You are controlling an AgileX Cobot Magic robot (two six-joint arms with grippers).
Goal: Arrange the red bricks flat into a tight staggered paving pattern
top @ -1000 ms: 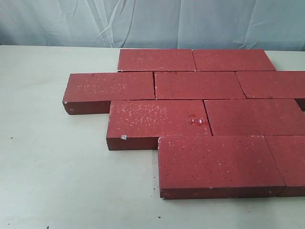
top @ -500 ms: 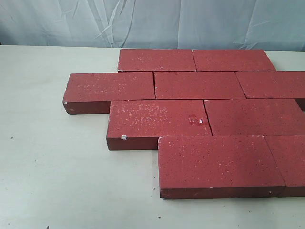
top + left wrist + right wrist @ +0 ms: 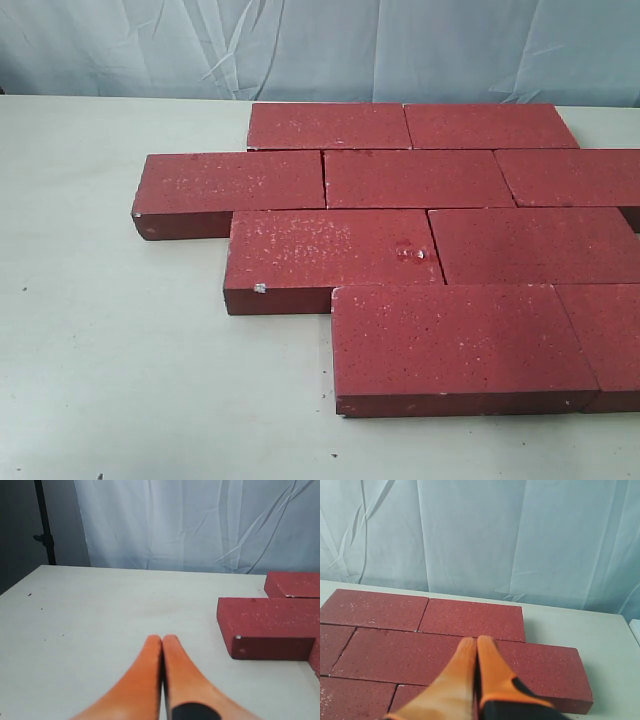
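Several red bricks (image 3: 420, 178) lie flat on the pale table (image 3: 100, 350) in four staggered rows, edges touching, filling the right half of the exterior view. The nearest brick (image 3: 455, 340) sits at the front right. No arm shows in the exterior view. In the left wrist view my left gripper (image 3: 162, 639) is shut with nothing in it, above bare table, and a brick end (image 3: 270, 627) lies off to one side. In the right wrist view my right gripper (image 3: 476, 640) is shut and empty, hovering over the laid red bricks (image 3: 470, 619).
A creased pale cloth backdrop (image 3: 320, 45) hangs behind the table's far edge. Bare tabletop stretches to the left of the bricks and in front of them. A dark stand (image 3: 44, 522) rises beyond the table in the left wrist view.
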